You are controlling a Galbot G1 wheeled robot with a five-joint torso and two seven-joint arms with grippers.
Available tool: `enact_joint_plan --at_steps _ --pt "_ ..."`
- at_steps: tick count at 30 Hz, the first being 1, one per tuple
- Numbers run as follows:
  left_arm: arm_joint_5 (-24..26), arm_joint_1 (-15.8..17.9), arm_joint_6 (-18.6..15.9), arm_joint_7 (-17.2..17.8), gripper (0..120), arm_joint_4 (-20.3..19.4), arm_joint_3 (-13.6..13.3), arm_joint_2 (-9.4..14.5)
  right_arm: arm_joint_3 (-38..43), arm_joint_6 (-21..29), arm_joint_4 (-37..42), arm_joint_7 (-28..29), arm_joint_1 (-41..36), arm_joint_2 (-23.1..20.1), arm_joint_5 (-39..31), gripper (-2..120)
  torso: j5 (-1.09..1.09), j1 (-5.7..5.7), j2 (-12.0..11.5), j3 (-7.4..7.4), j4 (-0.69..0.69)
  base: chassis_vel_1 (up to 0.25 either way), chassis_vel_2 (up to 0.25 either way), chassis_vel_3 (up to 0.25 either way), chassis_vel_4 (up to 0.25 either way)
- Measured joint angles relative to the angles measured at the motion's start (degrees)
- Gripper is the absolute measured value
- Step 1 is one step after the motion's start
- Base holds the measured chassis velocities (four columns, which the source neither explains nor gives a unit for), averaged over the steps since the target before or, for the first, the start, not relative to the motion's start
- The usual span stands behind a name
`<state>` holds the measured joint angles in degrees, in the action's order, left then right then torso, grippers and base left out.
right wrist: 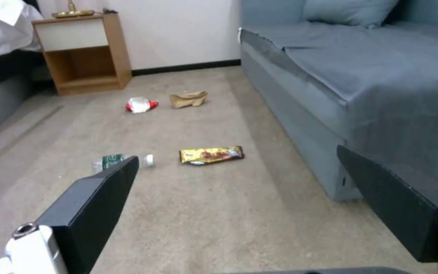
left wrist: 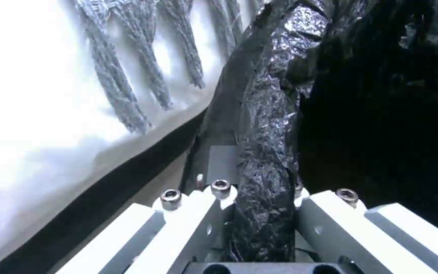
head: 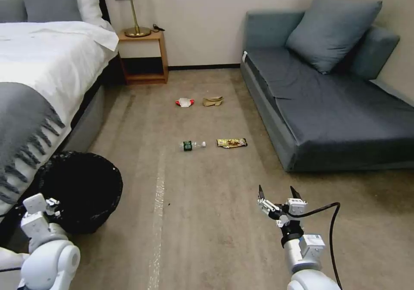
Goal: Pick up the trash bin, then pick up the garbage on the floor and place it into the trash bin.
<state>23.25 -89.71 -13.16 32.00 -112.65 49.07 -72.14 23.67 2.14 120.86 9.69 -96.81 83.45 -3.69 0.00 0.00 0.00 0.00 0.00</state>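
The trash bin, lined with a crinkly black bag, stands on the carpet at the lower left beside the bed. My left gripper is at its near rim, and in the left wrist view the bag-covered rim runs between the fingers, which are shut on it. The garbage lies ahead on the floor: a clear bottle and a yellow-brown snack wrapper nearer, a red-and-white wrapper and a tan paper bag farther off. My right gripper hovers open, short of the snack wrapper.
A bed with a fringed grey throw runs along the left, touching the bin's side. A wooden nightstand stands at the far wall. A grey-blue sofa lines the right. Open carpet lies between them.
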Motion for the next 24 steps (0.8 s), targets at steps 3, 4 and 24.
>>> enact_joint_plan --at_steps 3,4,24 --pt "0.11 -0.88 0.01 -0.20 4 -0.87 -0.01 -0.31 -0.05 -0.17 -0.03 -0.06 -0.14 0.11 0.21 100 0.00 0.00 0.00 0.00 0.00 0.000 0.000 0.000 0.000" --pt "0.16 -1.36 0.01 -0.34 4 -1.47 -0.07 -0.53 -0.05 -0.29 0.00 -0.16 -0.26 0.17 0.22 100 0.00 0.00 0.00 0.00 0.00 0.000 0.000 0.000 0.000" --pt "0.22 -2.63 1.41 -0.53 4 -1.69 -1.00 -1.51 0.49 -2.69 -0.45 -0.62 -0.78 0.87 0.92 100 0.00 -0.01 0.00 0.00 0.00 -0.020 0.020 0.020 -0.020"
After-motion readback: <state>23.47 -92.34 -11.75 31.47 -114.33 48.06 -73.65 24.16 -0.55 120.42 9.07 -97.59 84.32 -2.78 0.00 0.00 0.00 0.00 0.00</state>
